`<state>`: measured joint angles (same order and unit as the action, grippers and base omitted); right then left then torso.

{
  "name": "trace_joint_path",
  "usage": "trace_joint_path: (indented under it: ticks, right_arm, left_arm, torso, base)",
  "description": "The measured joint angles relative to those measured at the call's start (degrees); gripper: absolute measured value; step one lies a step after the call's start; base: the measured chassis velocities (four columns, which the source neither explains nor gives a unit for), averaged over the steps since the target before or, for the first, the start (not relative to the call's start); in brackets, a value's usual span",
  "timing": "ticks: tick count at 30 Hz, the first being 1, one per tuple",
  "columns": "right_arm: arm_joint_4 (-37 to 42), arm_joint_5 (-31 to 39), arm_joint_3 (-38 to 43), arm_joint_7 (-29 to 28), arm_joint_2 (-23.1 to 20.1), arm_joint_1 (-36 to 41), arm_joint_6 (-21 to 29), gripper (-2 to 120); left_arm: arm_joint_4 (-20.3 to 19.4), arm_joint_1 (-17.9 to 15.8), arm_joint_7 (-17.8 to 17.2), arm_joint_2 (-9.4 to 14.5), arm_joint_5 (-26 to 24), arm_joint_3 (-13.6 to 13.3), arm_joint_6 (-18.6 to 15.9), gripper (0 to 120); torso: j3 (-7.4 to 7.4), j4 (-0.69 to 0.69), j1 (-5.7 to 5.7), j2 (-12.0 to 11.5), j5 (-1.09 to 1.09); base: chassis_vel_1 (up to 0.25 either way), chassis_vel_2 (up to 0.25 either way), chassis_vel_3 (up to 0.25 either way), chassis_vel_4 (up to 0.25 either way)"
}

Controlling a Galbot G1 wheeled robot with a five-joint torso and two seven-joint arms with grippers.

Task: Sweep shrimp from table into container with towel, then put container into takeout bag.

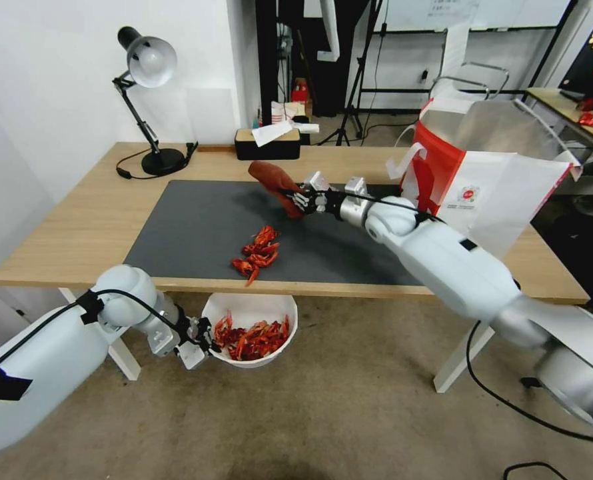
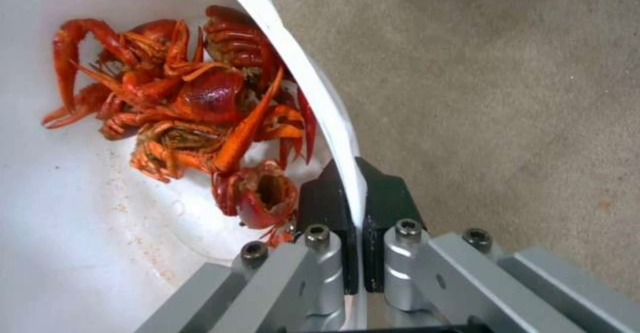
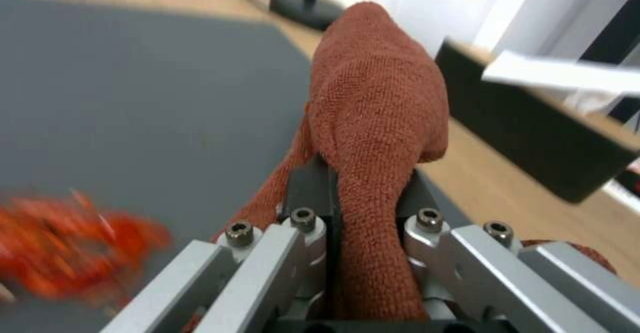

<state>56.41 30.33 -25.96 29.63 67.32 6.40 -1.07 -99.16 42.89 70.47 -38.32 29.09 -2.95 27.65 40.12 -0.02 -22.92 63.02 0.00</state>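
**Towel aloft, bowl pinched below the table edge**

The only marking I can see is a small round red logo on my takeout bag [image 1: 473, 180], at the upper right of the head view; the lines under it are too small to read.

My table [image 1: 76, 233] is light wood with a dark grey mat [image 1: 196, 227], a desk lamp [image 1: 146, 67] at upper left, and a grey floor beneath.

My right arm reaches across the centre of the frame, its right gripper [image 1: 301, 199] clamped on the rust-brown towel [image 1: 274, 179], held above the mat. A cluster of shrimp [image 1: 256, 253] lies near the mat's front edge (more sit in the bowl).

My left arm comes in low at lower left; the left gripper [image 1: 202, 341] pinches the rim of the white container [image 1: 250, 307] below the table's front edge.
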Motion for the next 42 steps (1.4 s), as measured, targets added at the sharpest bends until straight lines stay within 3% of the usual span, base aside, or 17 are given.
trace_joint_path:
  ticks: [12, 42]
  right_arm:
    - [-13.67, -5.44, 0.09, 9.86, 6.60, -2.57, -4.43, 8]
    - [-14.72, -3.40, -2.66, 25.02, 7.42, -2.42, -9.69, 8]
  left_arm:
    - [1.54, -0.31, -0.05, 0.80, -0.98, 1.53, 0.99, 0]
    - [0.74, -0.17, -0.29, 1.40, -1.54, 2.27, 1.14, 0]
  torso:
    - [-0.01, 0.02, 0.00, 0.00, 0.00]
    - [-0.03, 0.01, 0.01, 0.01, 0.01]
  base:
    - [0.000, 0.000, 0.000, 0.000]
    - [0.000, 0.000, 0.000, 0.000]
